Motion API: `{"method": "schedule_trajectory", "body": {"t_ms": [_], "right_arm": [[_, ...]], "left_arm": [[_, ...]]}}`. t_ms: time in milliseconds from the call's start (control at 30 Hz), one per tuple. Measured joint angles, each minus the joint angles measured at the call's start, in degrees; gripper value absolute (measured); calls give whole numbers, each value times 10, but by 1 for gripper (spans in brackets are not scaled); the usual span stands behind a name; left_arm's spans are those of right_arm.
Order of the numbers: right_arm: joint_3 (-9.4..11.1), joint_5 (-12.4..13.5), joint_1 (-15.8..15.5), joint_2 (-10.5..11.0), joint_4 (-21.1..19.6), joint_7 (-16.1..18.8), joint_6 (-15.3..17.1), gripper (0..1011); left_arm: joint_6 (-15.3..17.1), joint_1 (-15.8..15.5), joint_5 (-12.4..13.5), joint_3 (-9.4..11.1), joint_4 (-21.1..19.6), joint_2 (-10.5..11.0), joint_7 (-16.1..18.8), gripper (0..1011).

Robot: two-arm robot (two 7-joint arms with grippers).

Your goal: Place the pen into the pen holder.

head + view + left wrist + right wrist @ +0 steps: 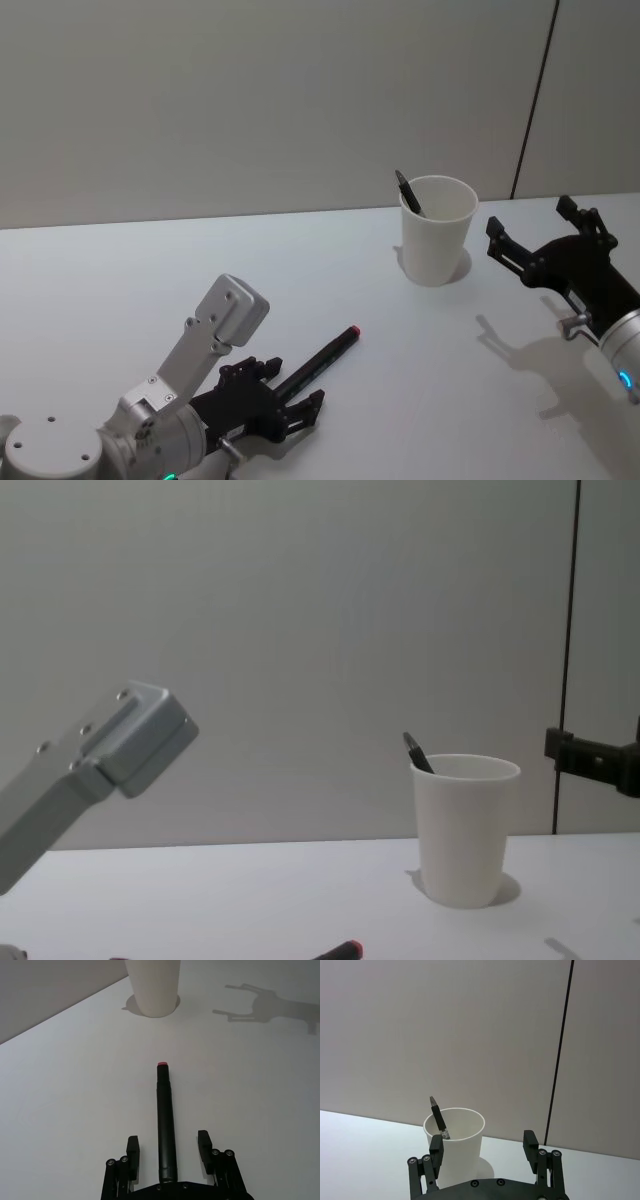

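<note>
Straddling the red-tipped pen (322, 362) at lower left, the left gripper (292, 388) is sitting spread, clamping nothing; the right gripper (530, 218) is hanging parted at right.

The left gripper (295, 385) reaches forward, low at the near left, with its wrist tilted down and its jaws spread apart. The right gripper (530, 220) hangs farther out on the right, held level and aimed leftward, jaws likewise wide.
</note>
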Motion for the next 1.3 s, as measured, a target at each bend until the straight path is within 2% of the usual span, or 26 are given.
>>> {"method": "schedule_trajectory", "body": {"t_ms": [833, 1200, 1267, 1300], "right_arm": [[0, 0, 0, 0, 0, 0, 0, 1001], [0, 0, 0, 0, 0, 0, 0, 1002], [0, 0, 0, 0, 0, 0, 0, 1002], [0, 0, 0, 0, 0, 0, 0, 1001]], "left_arm": [[-1, 2, -10, -3, -1, -2, 9, 558], [-2, 2, -12, -4, -1, -2, 10, 360], [-2, 2, -12, -4, -1, -2, 10, 256], [-2, 2, -12, -4, -1, -2, 10, 237]]}}
